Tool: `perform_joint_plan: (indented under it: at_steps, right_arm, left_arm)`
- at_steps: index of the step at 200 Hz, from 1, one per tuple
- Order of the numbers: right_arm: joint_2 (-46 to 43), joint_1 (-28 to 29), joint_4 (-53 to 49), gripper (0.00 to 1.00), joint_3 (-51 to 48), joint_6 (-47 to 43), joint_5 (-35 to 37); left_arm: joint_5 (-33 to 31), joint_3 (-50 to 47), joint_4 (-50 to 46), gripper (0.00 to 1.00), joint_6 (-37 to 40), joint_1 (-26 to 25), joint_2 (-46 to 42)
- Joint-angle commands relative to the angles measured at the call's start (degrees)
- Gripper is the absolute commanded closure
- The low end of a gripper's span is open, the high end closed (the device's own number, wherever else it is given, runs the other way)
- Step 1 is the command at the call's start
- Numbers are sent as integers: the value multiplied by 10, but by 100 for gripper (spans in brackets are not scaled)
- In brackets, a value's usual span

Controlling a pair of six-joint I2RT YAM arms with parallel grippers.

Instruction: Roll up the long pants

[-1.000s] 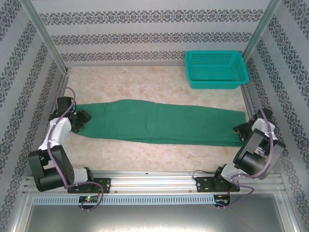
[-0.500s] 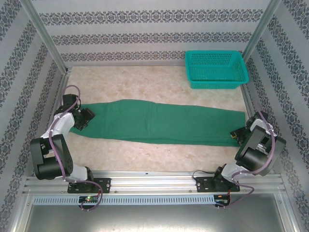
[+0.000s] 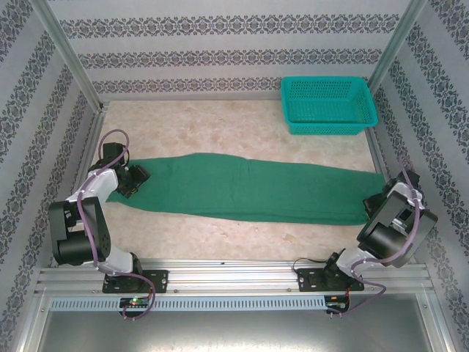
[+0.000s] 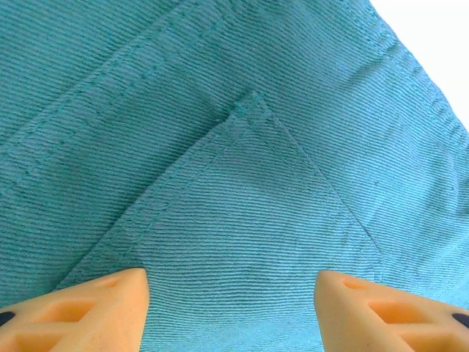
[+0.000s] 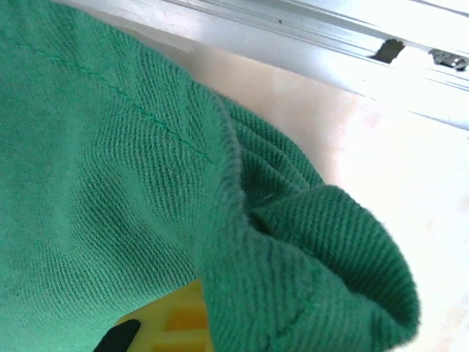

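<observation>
The right jaws are closed on the hem of the long pants (image 3: 249,187). In the right wrist view the green cloth bunches in a thick fold over the one yellow finger (image 5: 172,326) I can see, with the hem's corner curling off toward 4 o'clock. The left jaws stand open, their two orange fingers (image 4: 95,308) well apart and hovering low over a seat pocket. The pocket's stitched point sits at 12 o'clock from the gap, and I can't tell whether the tips touch the cloth.

From the top camera, the pants lie flat and straight across the surface (image 3: 220,125), from the waist at 9 o'clock, under the left arm, to the leg ends at 3 o'clock, under the right arm. A teal basket (image 3: 326,103) sits well apart at 1 o'clock.

I judge this to be the very start of the roll: the hem end is pinched, but no turn of cloth is laid over yet.

Next I would lift that hem just clear and fold it back toward 9 o'clock to make the first tight turn. The pinch looks to be at one corner of the hem, so the far edge may lag and the roll may skew. I would keep the lift low. The left jaws could press down on the waist end so the whole garment doesn't slide along.
</observation>
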Motion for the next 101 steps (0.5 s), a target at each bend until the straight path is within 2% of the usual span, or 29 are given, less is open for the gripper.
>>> perform_joint_plan:
  at_steps: [1,26,68,101]
  right_arm:
    - [-36,35,25,100,23,24,22]
    - [-81,117,27,100,35,35,12]
    - [-151,397,26,100,50,62,68]
    - [-90,604,31,100,109,93,88]
  left_arm:
    - [-12,10,18,39,-11,-19,-11]
    - [-12,11,16,39,-15,-26,-22]
    - [-38,24,1,37,-3,-26,-51]
    - [3,11,37,37,-15,-26,-30]
